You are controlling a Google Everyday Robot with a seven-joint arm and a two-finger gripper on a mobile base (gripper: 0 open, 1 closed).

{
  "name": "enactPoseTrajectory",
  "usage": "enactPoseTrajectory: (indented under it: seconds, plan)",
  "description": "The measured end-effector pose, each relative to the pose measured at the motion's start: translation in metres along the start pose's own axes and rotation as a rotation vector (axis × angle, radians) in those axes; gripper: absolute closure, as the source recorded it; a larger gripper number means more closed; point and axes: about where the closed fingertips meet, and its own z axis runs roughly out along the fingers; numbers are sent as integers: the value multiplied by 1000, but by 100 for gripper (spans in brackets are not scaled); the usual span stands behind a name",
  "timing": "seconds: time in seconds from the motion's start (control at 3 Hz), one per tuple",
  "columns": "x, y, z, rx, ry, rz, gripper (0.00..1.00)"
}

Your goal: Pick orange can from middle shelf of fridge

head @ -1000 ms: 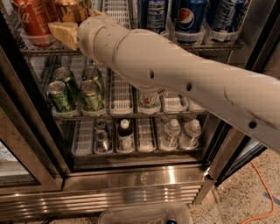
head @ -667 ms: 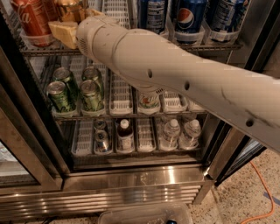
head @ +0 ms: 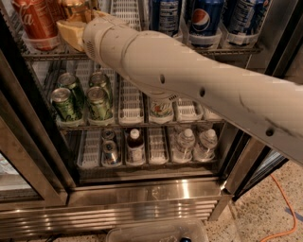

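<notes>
The orange can (head: 75,6) stands on the middle shelf (head: 142,51) at the top left, just right of a red cola can (head: 36,21). Only part of its gold-orange side shows, the rest is cut off by the frame edge or hidden behind my gripper. My gripper (head: 75,27), with its tan end piece, sits right at the orange can, in front of its lower part. My thick white arm (head: 189,90) runs from the right edge up to it. The fridge (head: 142,201) stands open with its steel base below.
Blue cola cans (head: 206,19) fill the right of the middle shelf, with a white lane tray (head: 125,10) between. Green cans (head: 66,101) stand on the rack below. Water bottles (head: 185,142) and a dark bottle (head: 135,144) are on the lowest rack. An orange cable (head: 284,203) lies on the floor.
</notes>
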Motion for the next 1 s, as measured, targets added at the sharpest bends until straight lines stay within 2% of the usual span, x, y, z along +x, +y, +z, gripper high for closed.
enactPoseTrajectory:
  seconds: [0.33,1.0]
  plan:
    - [-8,2,-1,-10,-10,-15,100]
    - [-31,8,-6,-33,-42,-62,100]
